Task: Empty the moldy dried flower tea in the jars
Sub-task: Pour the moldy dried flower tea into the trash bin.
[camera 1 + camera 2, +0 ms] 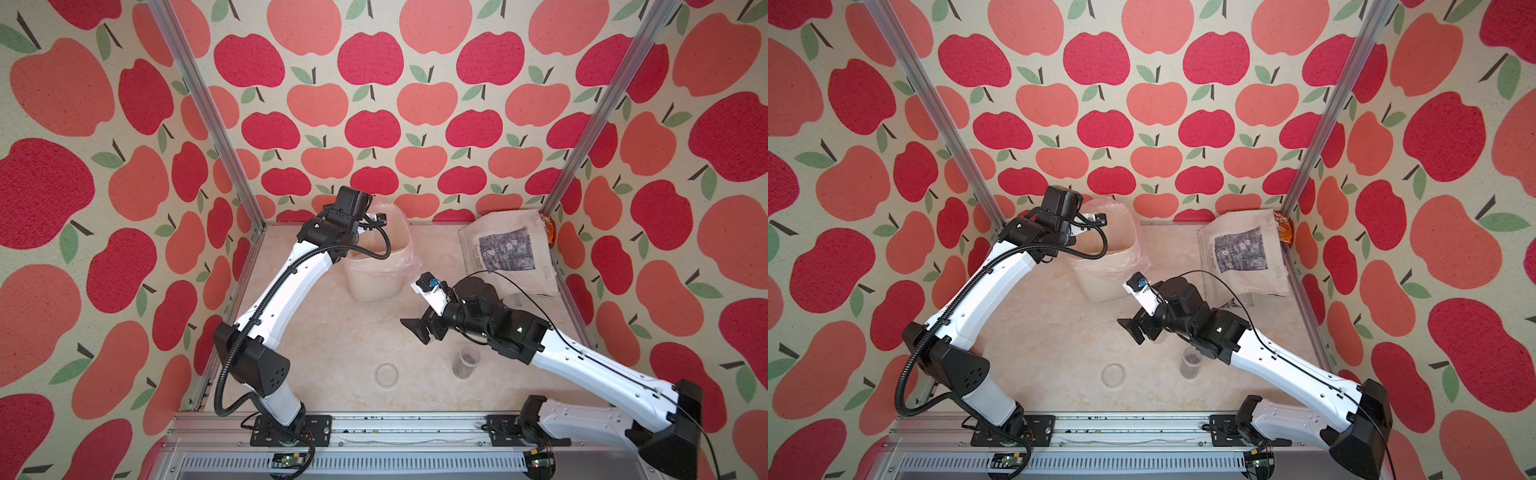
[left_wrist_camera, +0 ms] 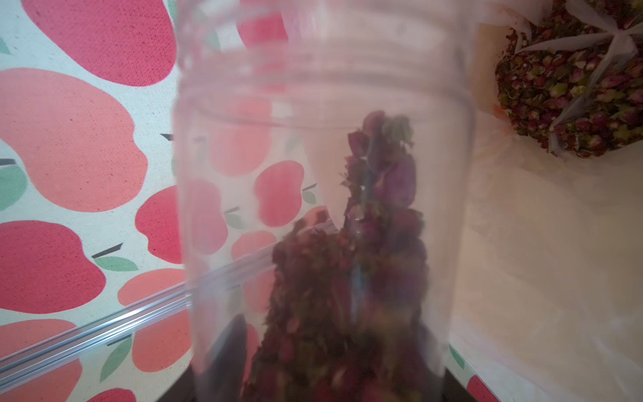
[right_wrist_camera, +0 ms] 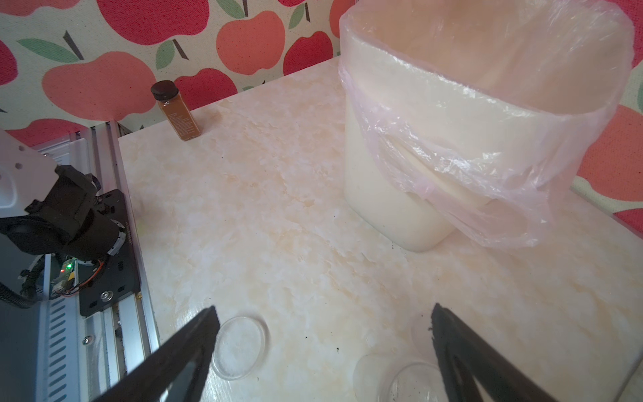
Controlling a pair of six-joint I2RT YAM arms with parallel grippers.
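Nearest the front rail we see a round clear lid (image 1: 386,375) lying flat on the worktop (image 1: 332,340). Near it a standing jar (image 1: 466,361) is upright, with dark tea (image 1: 460,369) showing through its wall. Just behind these, the right fingers (image 3: 181,355) are spread wide and hold nothing. In the right wrist view the lid and another clear piece show low between them. A brown spice bottle (image 3: 175,109) stands at the worktop's edge by the wall.

Farther back, the left arm stretches over the cream bin (image 1: 374,282) with its plastic liner. There the left fingers (image 2: 184,391) grip a held jar (image 2: 323,174), and a clump of dried flower tea (image 2: 365,278) is inside it. A tea heap (image 2: 570,87) lies on the liner inside the bin.

In the far corner we see a printed cloth bag (image 1: 507,249), with an orange packet (image 1: 548,230) behind it.
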